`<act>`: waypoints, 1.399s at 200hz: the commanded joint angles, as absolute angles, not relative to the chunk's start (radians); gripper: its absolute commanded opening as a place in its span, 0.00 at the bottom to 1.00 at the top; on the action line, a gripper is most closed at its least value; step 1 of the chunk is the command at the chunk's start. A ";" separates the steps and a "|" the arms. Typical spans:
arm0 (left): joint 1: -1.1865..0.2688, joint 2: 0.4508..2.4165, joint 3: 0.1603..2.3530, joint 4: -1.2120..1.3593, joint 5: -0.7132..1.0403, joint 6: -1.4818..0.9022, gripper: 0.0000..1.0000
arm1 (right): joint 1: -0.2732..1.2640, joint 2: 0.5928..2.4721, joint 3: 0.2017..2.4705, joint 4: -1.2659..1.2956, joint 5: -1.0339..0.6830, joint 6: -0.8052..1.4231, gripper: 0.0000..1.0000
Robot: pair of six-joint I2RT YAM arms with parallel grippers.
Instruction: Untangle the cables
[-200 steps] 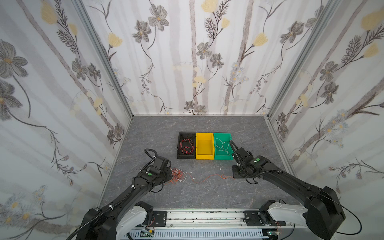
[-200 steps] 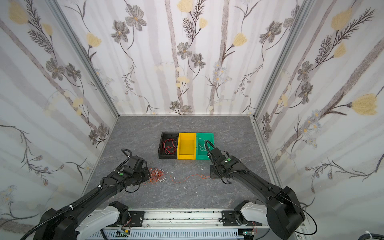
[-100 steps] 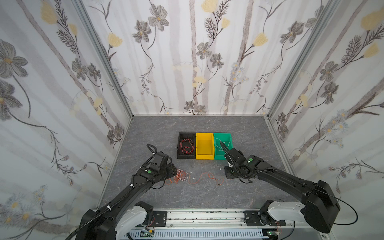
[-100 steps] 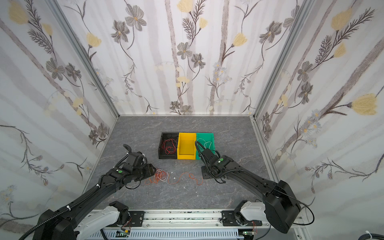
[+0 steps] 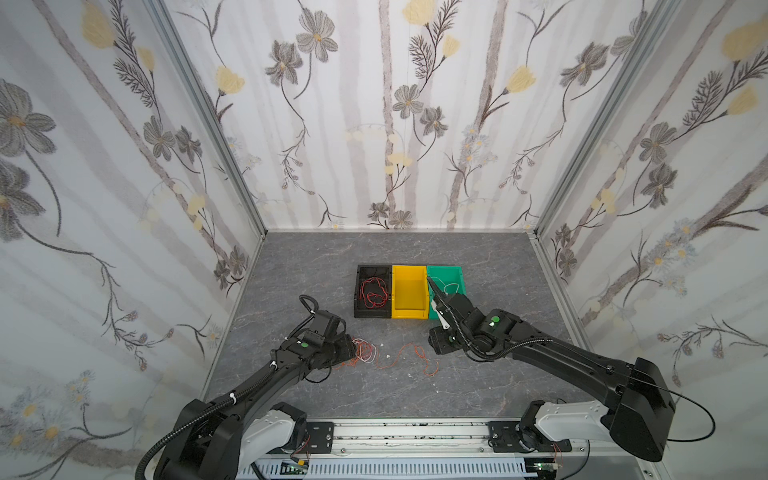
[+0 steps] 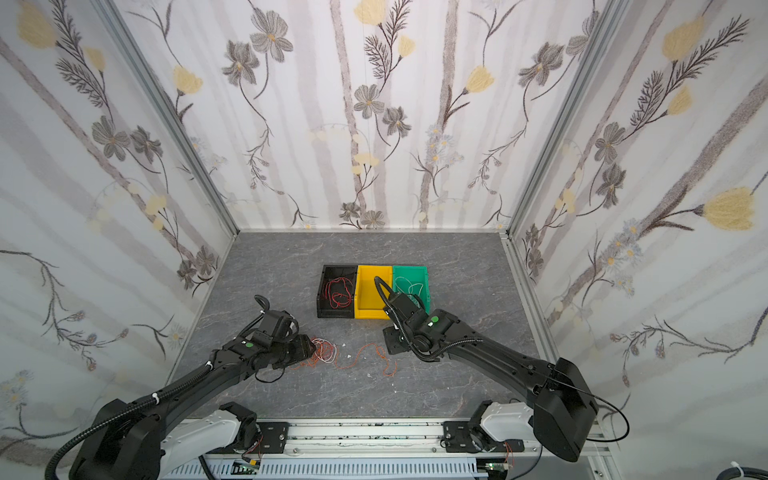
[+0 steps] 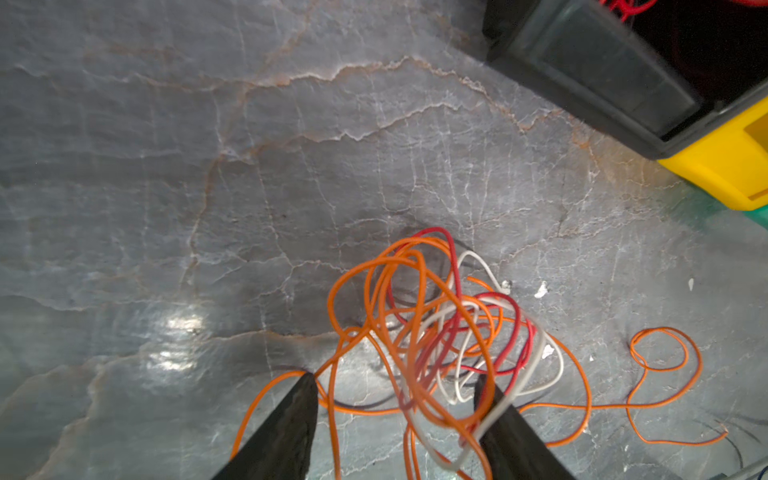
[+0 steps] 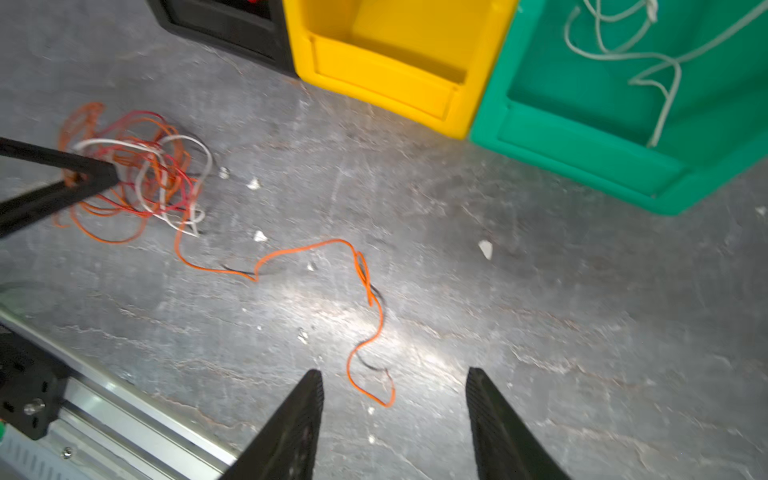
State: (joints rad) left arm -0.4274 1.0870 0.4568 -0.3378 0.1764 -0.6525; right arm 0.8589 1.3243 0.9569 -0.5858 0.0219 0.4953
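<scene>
Right gripper [image 8: 393,371] is shifting centreward and opening, leaving the orange cable [image 8: 316,248] slack on the surface [image 8: 540,311], left gripper [image 7: 395,378] is unclenching around the tangle [image 7: 436,324], likely regrasping next.

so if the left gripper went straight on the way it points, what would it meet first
The cables: their tangle sits between and just ahead of the open left gripper. Past it comes the table, though depth is unclear.

In a top view, I see the cables [image 6: 325,352] bunched on the tabletop [image 6: 457,270] at my left pincer [image 6: 309,349]; one loose orange strand [image 6: 363,348] trails across toward the right pincer [image 6: 392,347].
</scene>
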 commanded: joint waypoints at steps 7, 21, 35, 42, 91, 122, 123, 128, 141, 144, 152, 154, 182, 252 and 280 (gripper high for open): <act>-0.427 1.091 0.430 -0.266 0.182 -0.683 0.57 | 0.881 1.387 0.963 -0.432 -0.091 0.498 0.56; -0.427 1.089 0.417 -0.253 0.187 -0.693 0.55 | 0.893 1.441 0.970 -0.381 -0.128 0.503 0.55; -0.428 1.081 0.409 -0.248 0.187 -0.698 0.53 | 0.904 1.495 0.983 -0.333 -0.163 0.514 0.54; -0.428 1.077 0.407 -0.247 0.188 -0.699 0.51 | 0.911 1.520 0.990 -0.307 -0.176 0.521 0.54; -0.436 1.048 0.379 -0.235 0.186 -0.722 0.46 | 0.933 1.698 1.040 -0.141 -0.325 0.587 0.54; -0.438 1.031 0.374 -0.246 0.180 -0.726 0.46 | 0.936 1.788 1.059 -0.060 -0.405 0.646 0.51; -0.438 1.030 0.374 -0.246 0.180 -0.725 0.46 | 0.936 1.790 1.059 -0.058 -0.406 0.647 0.51; -0.439 1.028 0.372 -0.247 0.178 -0.726 0.46 | 0.936 1.801 1.060 -0.046 -0.414 0.653 0.49; -0.439 1.025 0.369 -0.251 0.175 -0.728 0.46 | 0.938 1.820 1.060 -0.023 -0.429 0.668 0.46; -0.439 1.025 0.367 -0.250 0.175 -0.729 0.46 | 0.937 1.823 1.060 -0.019 -0.432 0.671 0.46; -0.439 1.025 0.365 -0.251 0.173 -0.729 0.46 | 0.937 1.830 1.061 -0.012 -0.439 0.675 0.44; -0.439 1.025 0.365 -0.250 0.173 -0.729 0.46 | 0.937 1.831 1.061 -0.011 -0.439 0.677 0.44; -0.439 1.032 0.359 -0.238 0.175 -0.731 0.45 | 0.939 1.848 1.072 -0.009 -0.454 0.676 0.39; -0.439 1.008 0.364 -0.259 0.158 -0.729 0.46 | 0.940 1.832 1.056 -0.058 -0.434 0.651 0.06; -0.439 0.993 0.359 -0.270 0.137 -0.734 0.46 | 0.940 1.779 1.040 -0.140 -0.394 0.607 0.04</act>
